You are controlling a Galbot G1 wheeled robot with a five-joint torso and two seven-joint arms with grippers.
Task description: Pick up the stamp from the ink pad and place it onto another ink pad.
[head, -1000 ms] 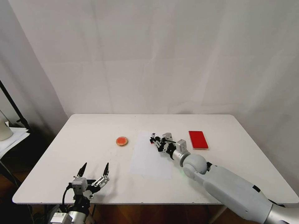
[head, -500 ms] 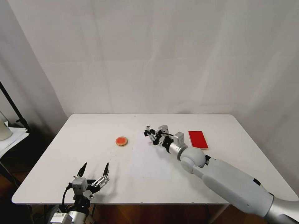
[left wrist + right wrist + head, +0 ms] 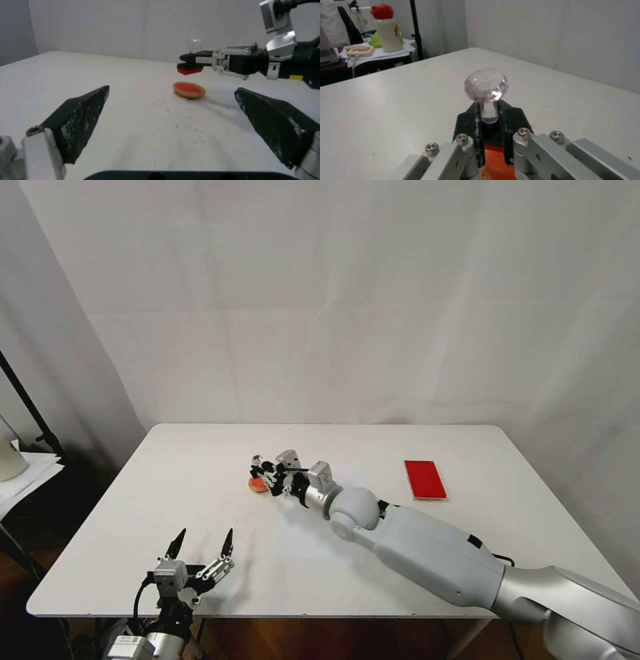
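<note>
One second takes the right gripper (image 3: pixel 262 471) from the sheet of white paper at mid-table all the way left, so it now hangs over the small round disc pad with the orange-red top and tan rim (image 3: pixel 189 89). Its fingers (image 3: pixel 474 125) pinch the tiny stamp with black rectangular base and clear glass knob (image 3: pixel 190 62) by the stem, knob up, red-inked face down.

From the left wrist view the stamp rides clear above the round pad, not touching, and looks offset slightly toward the far side of it. Transfer leg is basically done; what's left, by my read, is a short descent and release.

The flat bright red rectangular pad (image 3: pixel 424 479) sits bare on the table's right side, well apart from the arm.

Left gripper (image 3: pixel 200 553) is parked at the near-left edge of the white table (image 3: pixel 167 480), fingers spread wide, holding nothing.

Risk: the disc is a small target, so off-centre contact could tip the stamp.
</note>
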